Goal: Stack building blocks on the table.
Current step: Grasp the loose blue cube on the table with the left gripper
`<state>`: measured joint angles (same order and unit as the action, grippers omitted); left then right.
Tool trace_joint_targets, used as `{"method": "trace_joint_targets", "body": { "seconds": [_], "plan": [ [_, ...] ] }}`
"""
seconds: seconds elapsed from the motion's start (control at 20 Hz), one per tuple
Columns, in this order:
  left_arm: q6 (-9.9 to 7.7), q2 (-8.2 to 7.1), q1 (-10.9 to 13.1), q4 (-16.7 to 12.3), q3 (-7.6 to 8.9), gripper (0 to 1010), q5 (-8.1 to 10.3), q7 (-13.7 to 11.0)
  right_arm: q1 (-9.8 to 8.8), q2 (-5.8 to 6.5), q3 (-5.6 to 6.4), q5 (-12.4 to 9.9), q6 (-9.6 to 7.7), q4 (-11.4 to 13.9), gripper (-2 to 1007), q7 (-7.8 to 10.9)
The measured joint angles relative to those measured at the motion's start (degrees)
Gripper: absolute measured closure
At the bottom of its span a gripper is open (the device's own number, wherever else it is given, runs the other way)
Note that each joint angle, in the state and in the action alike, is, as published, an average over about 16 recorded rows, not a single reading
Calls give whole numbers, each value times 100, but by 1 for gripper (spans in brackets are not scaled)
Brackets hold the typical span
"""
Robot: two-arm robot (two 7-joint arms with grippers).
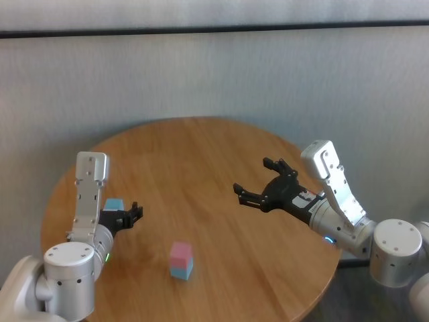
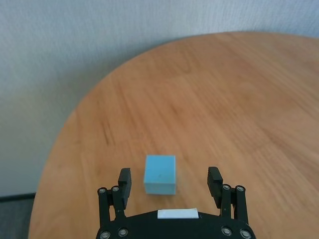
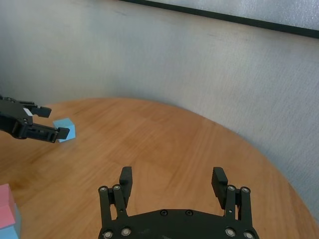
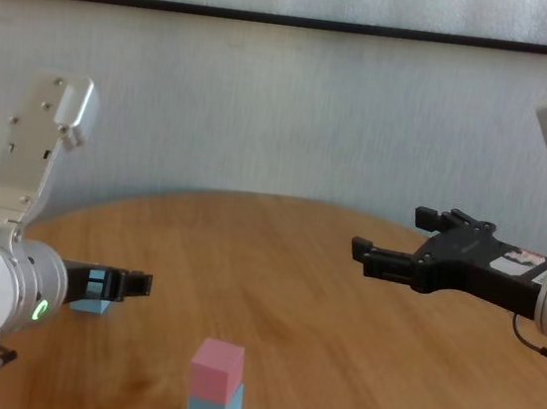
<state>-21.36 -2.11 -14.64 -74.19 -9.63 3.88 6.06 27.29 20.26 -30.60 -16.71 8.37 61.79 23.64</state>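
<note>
Pale wall behind; round wooden table (image 1: 221,161) carries three cubes, no containers in view. Your pink block (image 1: 181,252) sits on a light blue block (image 1: 181,270) near the front edge. The loose blue block (image 2: 160,174) lies just beyond the spread fingers of your left gripper (image 2: 171,182), ungrasped. Right gripper (image 1: 261,186) hovers released, well apart. Risk: an off-centre close skews the cube, or placing it topples the pair.
</note>
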Motion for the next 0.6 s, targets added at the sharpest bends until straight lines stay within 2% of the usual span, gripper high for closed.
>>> {"method": "trace_joint_targets", "body": {
  "seconds": [0.6],
  "plan": [
    [108, 37, -169, 291, 102, 7, -116, -190, 0, 0, 0, 0, 0, 0, 0, 0]
  ]
}}
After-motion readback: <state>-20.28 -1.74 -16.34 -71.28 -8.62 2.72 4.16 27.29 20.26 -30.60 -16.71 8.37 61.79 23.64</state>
